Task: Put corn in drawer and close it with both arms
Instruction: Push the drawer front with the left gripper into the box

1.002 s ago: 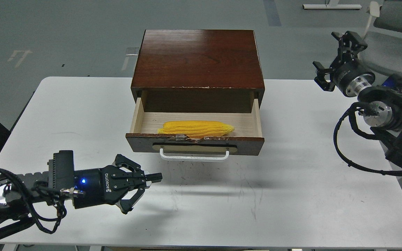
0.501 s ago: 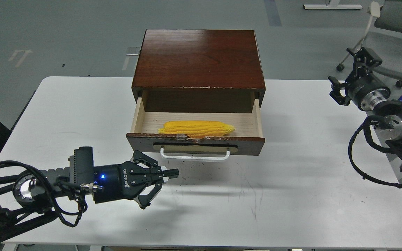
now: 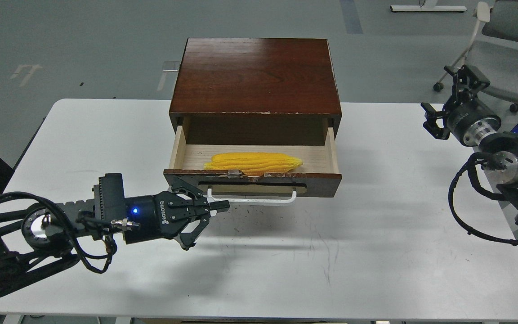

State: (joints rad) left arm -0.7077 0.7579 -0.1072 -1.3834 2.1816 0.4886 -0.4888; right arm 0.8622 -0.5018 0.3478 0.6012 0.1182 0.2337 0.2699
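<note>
The dark brown drawer (image 3: 331, 184) stands pulled out of its cabinet (image 3: 254, 74). The yellow corn (image 3: 253, 163) lies lengthwise inside it, close behind the chipped front panel. My left gripper (image 3: 221, 206) is shut and empty, pointing right, with its tips at the left end of the white bar handle (image 3: 259, 200), just below the drawer front. My right gripper (image 3: 447, 96) is open and empty, raised over the table's far right edge, well away from the drawer.
The cabinet sits at the back middle of the white table (image 3: 106, 135). An office chair (image 3: 502, 27) stands on the floor behind the right arm. Black cables (image 3: 459, 211) hang from the right arm over the table's right side.
My left gripper has moved forward and right, from the front left of the table up to the handle. The drawer front has shifted slightly back. The right gripper has moved right and down.
</note>
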